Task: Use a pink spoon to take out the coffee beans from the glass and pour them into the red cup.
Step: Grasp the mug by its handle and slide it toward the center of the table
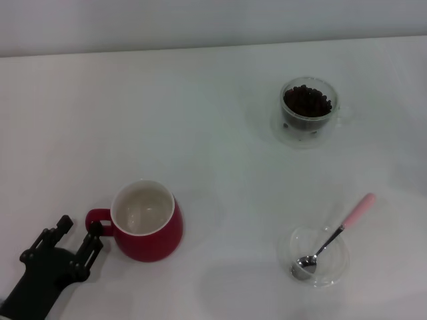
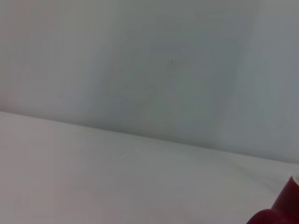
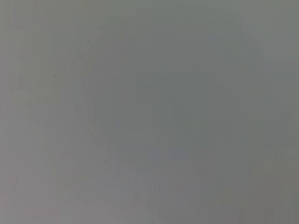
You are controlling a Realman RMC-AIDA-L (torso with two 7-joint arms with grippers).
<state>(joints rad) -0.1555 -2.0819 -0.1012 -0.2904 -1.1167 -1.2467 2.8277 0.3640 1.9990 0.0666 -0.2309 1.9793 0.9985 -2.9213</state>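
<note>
Left gripper [image 1: 79,238] spread open beside red cup [image 1: 147,221], one finger touching its handle, grasping nothing. Spoon [image 1: 331,239] resting in clear dish [image 1: 314,255]. Beans [image 1: 306,101] in glass [image 1: 307,111], far right.

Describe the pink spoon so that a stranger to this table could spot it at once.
On the white table, look to the near right for the shallow clear dish. The pink spoon leans in it, shiny metal bowl down, pale pink handle over the rim. Nothing else here is pink.
</note>
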